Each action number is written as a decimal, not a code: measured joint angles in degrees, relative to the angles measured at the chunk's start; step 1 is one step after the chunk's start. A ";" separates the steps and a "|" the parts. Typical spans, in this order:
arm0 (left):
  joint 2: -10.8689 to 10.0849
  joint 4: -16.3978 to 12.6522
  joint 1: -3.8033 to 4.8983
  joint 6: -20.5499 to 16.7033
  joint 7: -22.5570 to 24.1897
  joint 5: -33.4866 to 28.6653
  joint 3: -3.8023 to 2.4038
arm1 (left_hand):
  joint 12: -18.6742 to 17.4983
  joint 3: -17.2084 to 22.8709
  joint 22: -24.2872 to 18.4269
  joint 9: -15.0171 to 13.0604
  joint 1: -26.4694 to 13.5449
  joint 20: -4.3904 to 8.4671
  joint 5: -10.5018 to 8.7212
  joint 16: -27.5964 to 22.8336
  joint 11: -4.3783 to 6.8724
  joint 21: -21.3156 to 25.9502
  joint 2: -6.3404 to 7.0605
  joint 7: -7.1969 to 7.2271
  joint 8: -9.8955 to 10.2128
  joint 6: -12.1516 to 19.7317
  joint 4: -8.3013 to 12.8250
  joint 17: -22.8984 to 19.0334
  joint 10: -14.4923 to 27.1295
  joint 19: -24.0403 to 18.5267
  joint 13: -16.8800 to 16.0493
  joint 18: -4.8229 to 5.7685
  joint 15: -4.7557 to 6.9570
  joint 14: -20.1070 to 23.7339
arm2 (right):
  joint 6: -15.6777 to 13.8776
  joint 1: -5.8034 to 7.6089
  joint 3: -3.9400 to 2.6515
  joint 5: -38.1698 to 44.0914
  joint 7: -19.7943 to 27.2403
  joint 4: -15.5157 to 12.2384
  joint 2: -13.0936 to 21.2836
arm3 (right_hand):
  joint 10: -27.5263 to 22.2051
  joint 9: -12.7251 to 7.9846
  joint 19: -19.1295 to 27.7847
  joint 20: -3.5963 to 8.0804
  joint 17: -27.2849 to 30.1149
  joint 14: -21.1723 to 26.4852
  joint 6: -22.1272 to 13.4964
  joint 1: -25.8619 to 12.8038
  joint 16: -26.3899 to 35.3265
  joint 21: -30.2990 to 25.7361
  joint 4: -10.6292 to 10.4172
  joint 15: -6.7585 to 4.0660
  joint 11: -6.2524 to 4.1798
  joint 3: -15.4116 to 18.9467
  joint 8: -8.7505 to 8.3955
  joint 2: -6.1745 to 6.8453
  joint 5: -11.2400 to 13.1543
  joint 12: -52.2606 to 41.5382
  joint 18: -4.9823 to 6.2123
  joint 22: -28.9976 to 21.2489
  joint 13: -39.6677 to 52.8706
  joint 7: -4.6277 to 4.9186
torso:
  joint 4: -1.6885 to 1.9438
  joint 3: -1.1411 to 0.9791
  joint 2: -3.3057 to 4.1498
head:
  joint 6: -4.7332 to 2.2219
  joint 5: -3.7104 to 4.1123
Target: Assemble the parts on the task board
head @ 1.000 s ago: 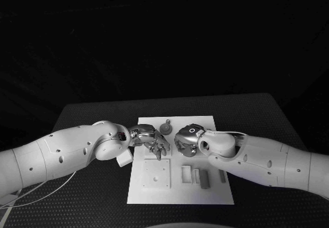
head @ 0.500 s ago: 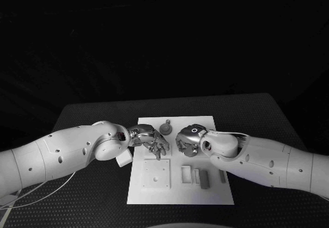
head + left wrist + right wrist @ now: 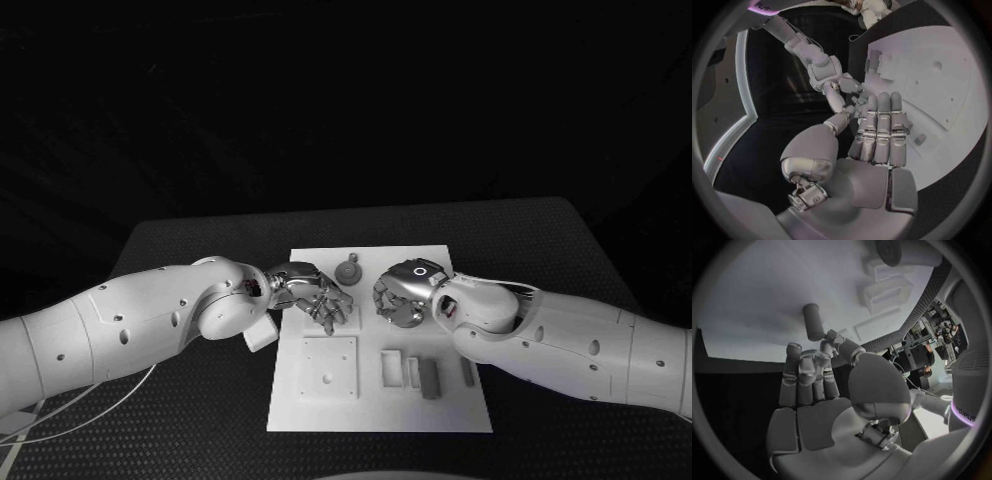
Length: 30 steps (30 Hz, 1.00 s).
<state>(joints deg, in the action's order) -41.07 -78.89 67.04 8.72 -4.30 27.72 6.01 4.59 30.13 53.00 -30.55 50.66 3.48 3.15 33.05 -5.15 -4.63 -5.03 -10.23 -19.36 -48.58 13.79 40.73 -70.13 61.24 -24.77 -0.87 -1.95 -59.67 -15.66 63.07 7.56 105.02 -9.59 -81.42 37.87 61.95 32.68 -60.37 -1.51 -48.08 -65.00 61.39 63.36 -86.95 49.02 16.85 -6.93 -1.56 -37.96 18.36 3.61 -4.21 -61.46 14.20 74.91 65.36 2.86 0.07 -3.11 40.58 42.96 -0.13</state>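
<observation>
Item: task board (image 3: pixel 378 405), a white rectangular plate lying flat at the middle of the black surface (image 3: pixel 173 250). It carries a square raised block (image 3: pixel 329 366) with small holes on its near left, two narrow upright frames (image 3: pixel 392 366) beside that, a grey bar (image 3: pixel 428 377) just right of them, and a dark round knobbed part (image 3: pixel 349 268) near the far edge. Left hand (image 3: pixel 317 297): over the board's far left portion, fingers extended side by side and pointing down at the plate; it appears to hold nothing. Right hand (image 3: pixel 400 297): over the far middle of the board, fingers curled toward a short grey cylindrical peg (image 3: pixel 813 321) at the fingertips; whether they touch or hold it cannot be told. Handling judgement: the step in hand looks like picking up or moving the peg. It is best done with thumb and finger closed across the peg's round sides, and keeping the left hand clear of the right.
</observation>
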 measured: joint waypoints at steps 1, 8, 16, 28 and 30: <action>0.00 -0.01 0.00 -0.20 -0.20 -0.06 0.00 | 0.00 -0.16 0.00 0.01 -0.38 -0.10 0.00 0.00 -0.14 0.00 0.38 0.02 0.11 0.20 -0.29 0.07 0.19 -0.11 -0.02 0.00 0.00 0.00 | -0.28 0.06 -0.11 -0.21 0.00 -0.36 0.18 | 0.00 0.00 0.00 0.00 0.00 0.00 0.00 0.00 0.00 0.00 0.00 0.00 0.00 0.00 0.00 0.00 0.00 0.00 0.00 0.00 -0.03 0.00 | 0.00 0.00 0.00 | -0.01 0.03; 0.11 -0.09 0.00 -1.60 -1.86 -0.37 0.05 | 0.00 -2.80 0.06 0.23 -2.77 -0.12 0.00 -0.25 -0.37 0.00 2.76 -0.47 0.90 1.77 -1.20 0.53 0.42 -0.12 -0.27 0.00 0.00 0.00 | -1.87 0.68 -1.34 -1.81 0.11 -2.73 1.45 | 0.01 0.05 0.00 0.00 0.06 -0.01 0.00 0.00 0.00 0.00 0.00 0.01 0.00 0.01 0.00 0.01 0.01 0.00 0.00 0.00 -0.12 0.00 | 0.00 0.00 0.00 | -0.13 0.04; 0.62 -0.17 0.00 -3.85 -3.71 -0.38 0.15 | 0.00 -3.47 0.06 0.51 -3.28 0.10 0.00 -0.52 -0.37 0.00 3.28 -0.77 0.95 2.47 -1.22 0.78 0.42 -0.34 -0.41 0.00 -0.01 0.00 | -3.05 0.79 -2.55 -3.45 0.22 -5.03 2.41 | 0.01 0.11 0.00 0.00 0.12 -0.02 -0.01 0.00 0.02 0.00 -0.16 -0.31 0.01 -0.15 -0.05 0.02 0.05 0.00 0.00 0.00 -0.20 0.01 | 0.02 -0.01 -0.01 | -0.31 0.04; 1.77 -0.33 0.00 -6.06 -4.99 -0.36 0.25 | 0.00 -3.94 0.05 0.93 -3.28 0.10 0.00 -0.74 -0.37 0.21 3.28 -1.21 1.60 3.45 -1.70 1.06 0.83 -0.34 -0.59 0.00 -0.01 0.00 | -3.89 0.80 -3.44 -4.89 0.36 -7.63 2.72 | 0.02 0.19 0.00 0.00 0.18 -0.03 -0.09 0.00 0.02 0.00 -0.16 -0.31 0.02 -0.15 -0.15 0.02 0.16 -0.23 0.00 0.00 -0.32 0.09 | 0.02 -0.01 0.01 | -0.35 -0.08; 1.87 -0.31 0.00 -6.29 -5.00 -0.44 0.25 | 0.00 -3.94 0.05 0.94 -3.28 0.10 0.00 -0.74 -0.37 0.21 3.28 -1.21 1.61 3.45 -1.70 1.11 0.83 -0.34 -0.62 0.00 0.00 0.01 | -3.90 0.80 -3.44 -5.07 0.40 -7.79 2.66 | 0.03 0.21 0.00 0.00 0.21 -0.03 -0.10 0.00 0.02 0.00 -0.16 -0.30 0.02 -0.15 -0.22 0.03 -0.02 -0.23 0.00 0.00 -0.32 0.10 | 0.03 -0.01 0.02 | -0.35 -0.08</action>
<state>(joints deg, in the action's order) -39.20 -79.20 67.04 2.44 -9.31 27.28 6.26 4.59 26.18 53.05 -29.61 47.38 3.58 3.15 32.31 -5.52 -4.42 -1.75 -11.44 -17.76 -45.13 12.09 41.85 -69.30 60.90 -25.39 -0.87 -1.95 -59.67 -19.56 63.87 4.11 99.95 -9.19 -89.21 40.52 61.97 32.89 -60.37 -1.52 -47.88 -65.04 61.29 63.36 -86.93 49.01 16.68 -7.23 -1.54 -38.11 18.13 3.63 -4.22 -61.69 14.20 74.91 65.04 2.95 0.10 -3.12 40.59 42.61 -0.21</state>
